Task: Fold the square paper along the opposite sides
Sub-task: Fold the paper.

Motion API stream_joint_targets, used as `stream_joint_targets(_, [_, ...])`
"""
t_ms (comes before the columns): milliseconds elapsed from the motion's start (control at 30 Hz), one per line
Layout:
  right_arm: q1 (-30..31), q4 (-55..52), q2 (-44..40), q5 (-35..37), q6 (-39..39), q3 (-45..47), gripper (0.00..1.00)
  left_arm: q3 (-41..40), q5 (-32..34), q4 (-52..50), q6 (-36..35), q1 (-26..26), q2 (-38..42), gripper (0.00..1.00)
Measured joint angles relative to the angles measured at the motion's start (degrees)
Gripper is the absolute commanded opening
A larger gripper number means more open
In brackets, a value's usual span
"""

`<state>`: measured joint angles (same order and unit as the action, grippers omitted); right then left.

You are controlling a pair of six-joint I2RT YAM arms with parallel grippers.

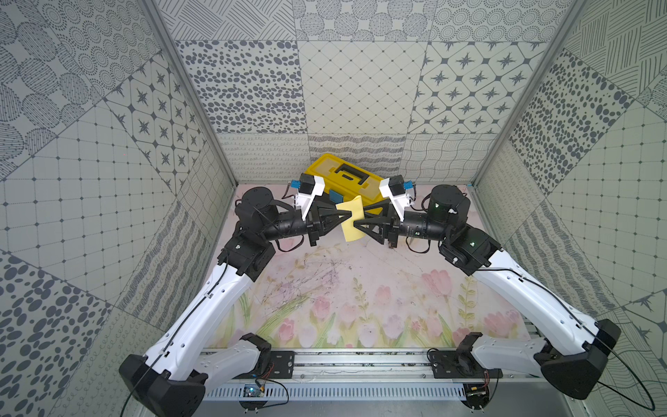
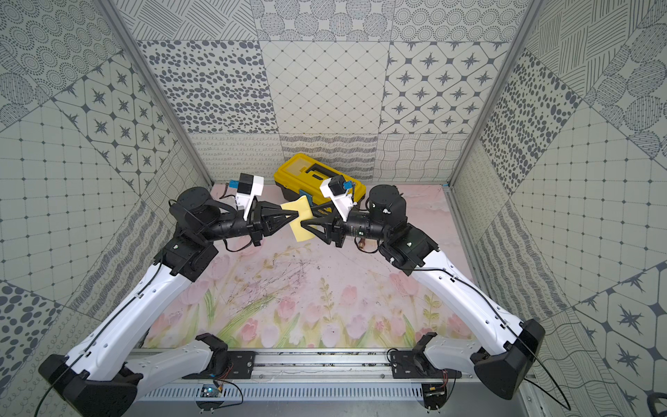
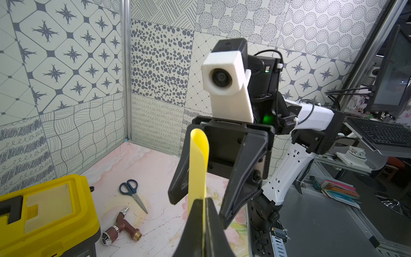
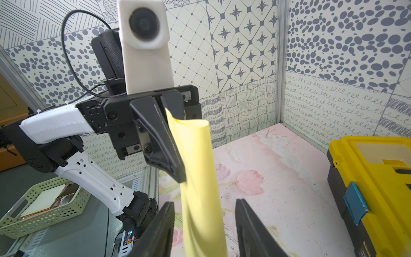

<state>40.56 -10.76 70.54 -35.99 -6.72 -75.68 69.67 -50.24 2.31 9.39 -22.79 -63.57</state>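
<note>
Top view — floral mat [image 1: 343, 289], patterned walls [image 1: 361, 90]

— Paper's station?
— Square paper [image 1: 352, 231] above the table [image 1: 361, 289], between left gripper [image 1: 348, 215] and right gripper [image 1: 360, 220], before the toolbox [image 1: 343, 173].
— Remainder?
— Scissors [image 3: 133, 192] and tap [image 3: 121, 229] on table, right of toolbox.

Counts: one square paper [image 1: 351, 234]. One toolbox [image 1: 326, 169]. One pair of scissors [image 3: 133, 193]. One tap [image 3: 121, 225]. One basket [image 4: 40, 220], off the surface. Two arms, my left arm [image 1: 202, 310] and right arm [image 1: 534, 299], one set of jaws each.
</note>
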Motion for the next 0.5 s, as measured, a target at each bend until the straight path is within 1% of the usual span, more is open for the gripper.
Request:
stream_joint_targets(167, [0.0, -0.22, 0.02, 0.22, 0.15, -0.02, 0.46, 0.0, 2.19, 0.02, 0.52, 0.0, 0.02, 0.09])
stream_joint_targets(500, [0.0, -0.26, 0.61, 0.76, 0.17, -0.02, 0.46, 0.0, 4.15, 0.17, 1.81, 0.0, 0.02, 0.1])
